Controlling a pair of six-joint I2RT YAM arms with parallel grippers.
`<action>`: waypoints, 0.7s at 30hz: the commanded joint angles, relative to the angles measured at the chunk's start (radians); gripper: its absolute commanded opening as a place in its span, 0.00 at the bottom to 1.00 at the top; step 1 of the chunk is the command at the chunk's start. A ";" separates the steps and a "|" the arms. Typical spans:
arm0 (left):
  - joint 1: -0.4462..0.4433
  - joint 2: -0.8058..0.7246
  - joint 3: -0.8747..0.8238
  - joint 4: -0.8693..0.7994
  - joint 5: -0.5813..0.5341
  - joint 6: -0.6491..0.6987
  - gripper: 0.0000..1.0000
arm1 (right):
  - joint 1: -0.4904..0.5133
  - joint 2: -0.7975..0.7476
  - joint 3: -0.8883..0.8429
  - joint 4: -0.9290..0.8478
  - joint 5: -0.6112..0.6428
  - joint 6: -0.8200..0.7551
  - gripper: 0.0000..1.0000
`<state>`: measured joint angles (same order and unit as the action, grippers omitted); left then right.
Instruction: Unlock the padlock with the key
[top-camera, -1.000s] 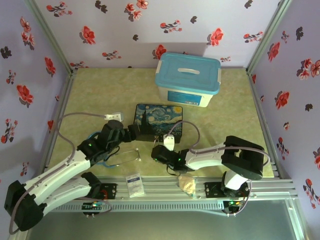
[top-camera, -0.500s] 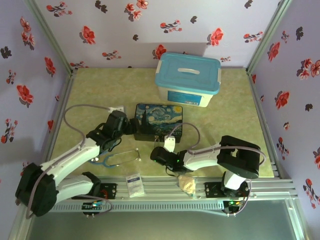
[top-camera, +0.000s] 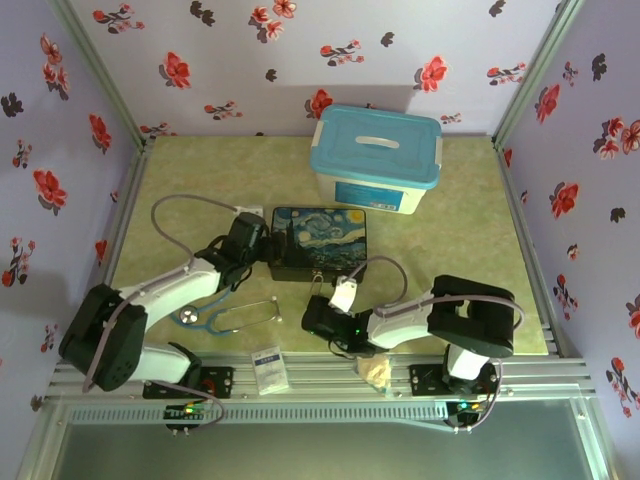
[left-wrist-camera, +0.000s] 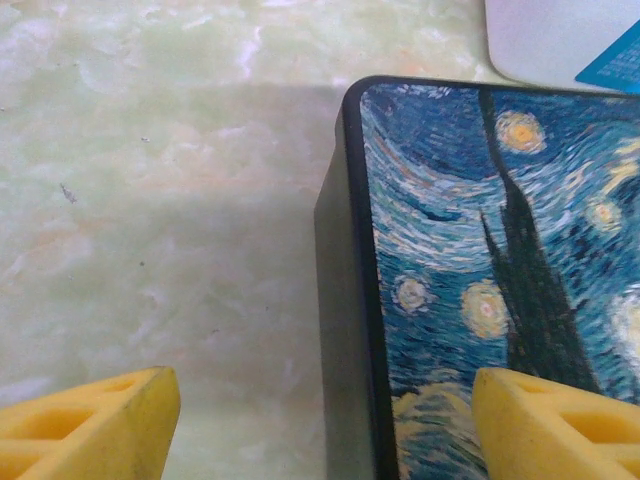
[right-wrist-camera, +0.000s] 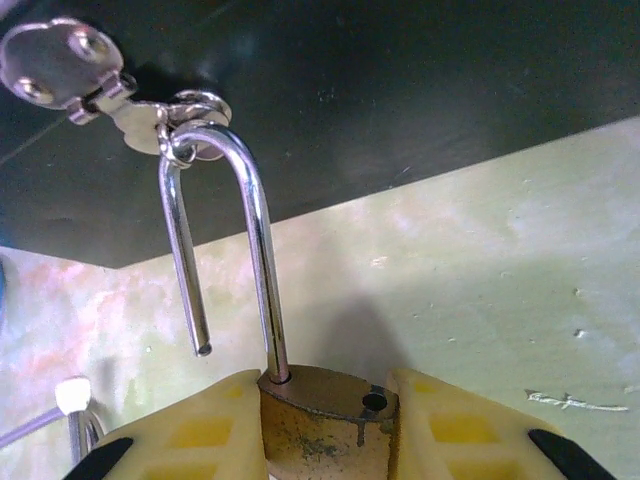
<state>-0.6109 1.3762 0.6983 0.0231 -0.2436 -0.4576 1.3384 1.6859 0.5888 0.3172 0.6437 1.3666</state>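
The padlock (right-wrist-camera: 322, 440) has a tarnished brass body and a thin silver shackle (right-wrist-camera: 256, 250). The shackle hangs through the clasp (right-wrist-camera: 150, 120) on the front of the dark tin with the starry-night lid (top-camera: 320, 235). One shackle leg is out of the body and its end hangs free. My right gripper (right-wrist-camera: 325, 405) is shut on the padlock body, a yellow finger on each side; it sits just in front of the tin (top-camera: 318, 306). My left gripper (left-wrist-camera: 325, 430) is open and straddles the tin's (left-wrist-camera: 500, 250) left edge, holding nothing. The key is out of view.
A white box with a blue lid (top-camera: 377, 160) stands behind the tin. A stethoscope (top-camera: 235, 315) lies on the table to the left of my right gripper. A small white packet (top-camera: 268, 367) and a beige lump (top-camera: 376, 372) rest on the front rail. Flowered walls enclose the table.
My left gripper has moved forward and right, up to the tin's left edge. My right gripper has narrowed onto the padlock body and its arm has pulled in slightly.
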 joint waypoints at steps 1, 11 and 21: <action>0.008 0.010 -0.017 0.125 -0.002 0.071 0.74 | 0.014 0.082 -0.034 0.062 0.001 0.159 0.24; 0.018 0.063 -0.082 0.238 0.011 0.078 0.71 | 0.021 0.106 0.053 -0.043 0.094 0.237 0.24; 0.029 0.163 0.097 0.079 0.122 -0.072 0.72 | 0.019 0.143 0.120 -0.079 0.107 0.247 0.24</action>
<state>-0.5880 1.4696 0.7174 0.1963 -0.1219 -0.4850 1.3613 1.7809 0.6926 0.2394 0.7998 1.5562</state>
